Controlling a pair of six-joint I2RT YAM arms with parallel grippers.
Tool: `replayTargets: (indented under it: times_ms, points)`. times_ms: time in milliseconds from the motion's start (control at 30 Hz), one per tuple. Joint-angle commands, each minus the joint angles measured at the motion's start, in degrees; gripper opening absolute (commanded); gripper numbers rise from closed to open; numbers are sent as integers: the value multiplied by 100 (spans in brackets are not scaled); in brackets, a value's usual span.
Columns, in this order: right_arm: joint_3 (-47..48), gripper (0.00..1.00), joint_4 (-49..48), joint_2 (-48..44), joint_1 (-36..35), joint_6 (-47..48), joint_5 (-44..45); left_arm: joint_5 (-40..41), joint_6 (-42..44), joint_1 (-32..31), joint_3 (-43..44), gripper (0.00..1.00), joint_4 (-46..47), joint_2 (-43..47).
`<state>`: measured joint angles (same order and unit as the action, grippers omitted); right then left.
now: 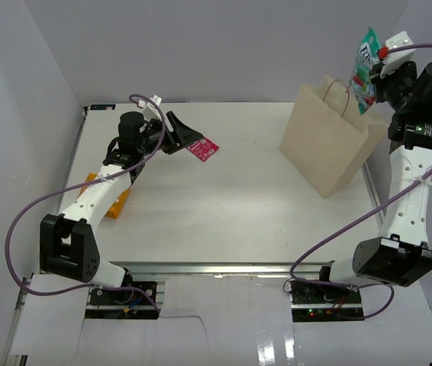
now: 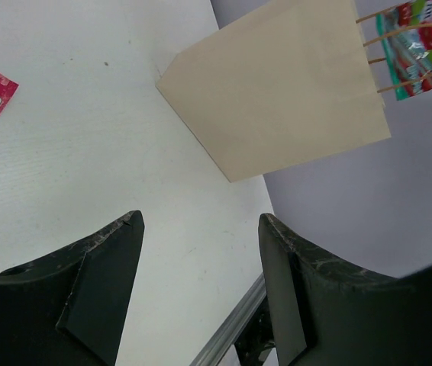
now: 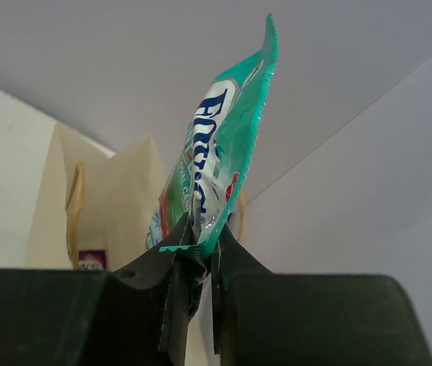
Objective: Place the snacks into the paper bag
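Note:
The tan paper bag [image 1: 327, 141] stands upright at the table's far right; it also shows in the left wrist view [image 2: 277, 88] and the right wrist view [image 3: 117, 206]. My right gripper [image 1: 376, 65] is shut on the teal-green fruit-printed packet [image 1: 365, 69] and holds it above the bag's far rim; the packet also shows in the right wrist view [image 3: 216, 152]. A purple packet [image 3: 91, 261] lies inside the bag. My left gripper [image 1: 182, 137] is open and empty, just left of the pink-red square packet [image 1: 202, 149] on the table. The orange packet [image 1: 113, 200] lies under the left arm.
Grey walls enclose the table on the left, back and right. A metal rail [image 1: 224, 268] runs along the near edge, by the two arm bases.

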<state>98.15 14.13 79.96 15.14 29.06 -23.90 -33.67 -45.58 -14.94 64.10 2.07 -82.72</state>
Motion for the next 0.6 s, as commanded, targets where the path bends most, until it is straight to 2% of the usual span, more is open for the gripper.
replayTargets:
  times_ms: [0,267,367,400,433,500,567]
  points:
    - [-242,8,-175,-174,68,477,-561,168,347,35,-38,72,-250,396]
    - [-735,9,256,-148,95,1198,-932,554,884,61,-2,72,-918,669]
    - [-937,22,397,-183,86,1374,-976,1026,1314,53,147,73,-1356,792]
    - [-990,37,406,-209,95,1392,-967,1212,1420,61,199,73,-1654,818]
    - [-1086,44,398,-235,95,1401,-959,1405,1682,61,322,73,-1813,845]
    - [-1131,53,389,-279,112,1392,-950,2062,2025,61,498,72,-2348,871]
    - [-1053,57,363,-315,121,1296,-932,2530,2202,61,595,72,-2683,898]
